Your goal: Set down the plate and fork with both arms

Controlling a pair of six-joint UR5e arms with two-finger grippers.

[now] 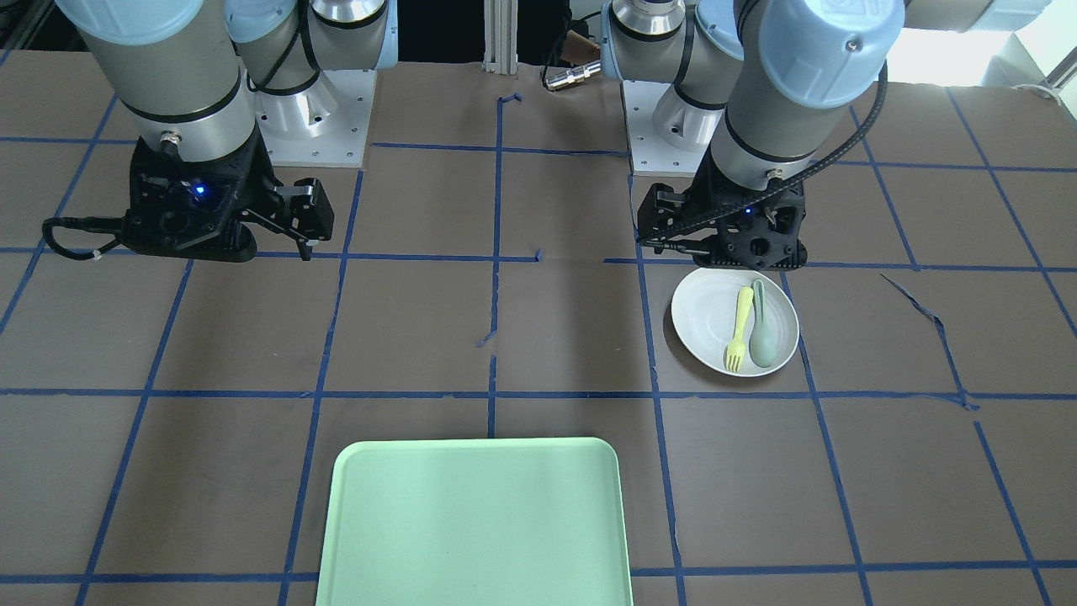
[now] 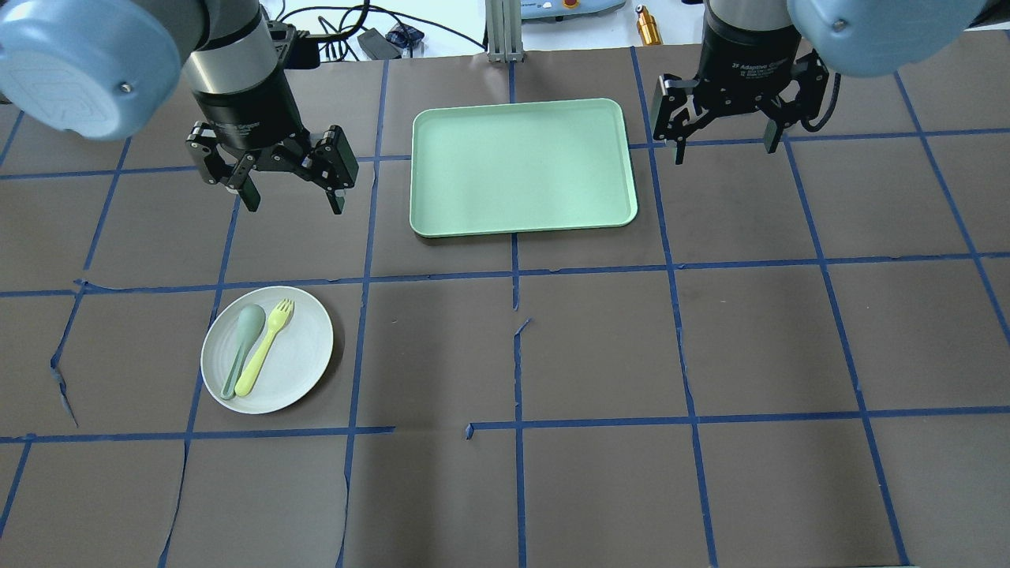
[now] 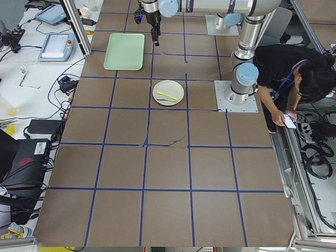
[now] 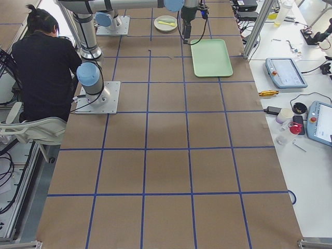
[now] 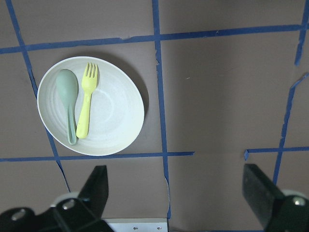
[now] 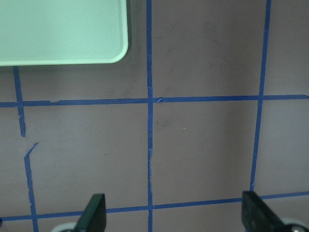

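The off-white plate (image 2: 296, 371) sits on the table on my left side, also in the front view (image 1: 702, 316) and the left wrist view (image 5: 116, 116). The pale yellow fork (image 2: 264, 351) lies on it beside a grey-green spoon (image 2: 241, 347); both show in the left wrist view, fork (image 5: 87, 104) and spoon (image 5: 70, 104). My left gripper (image 2: 293, 197) is open and empty, above the table beyond the plate, with its fingers (image 5: 96, 186) apart. My right gripper (image 2: 726, 150) is open and empty, to the right of the tray.
A rectangular mint-green tray (image 2: 521, 166) lies at the far middle of the table between the two grippers; its corner shows in the right wrist view (image 6: 63, 29). Blue tape lines grid the brown table. A person sits beside the robot base in the side views.
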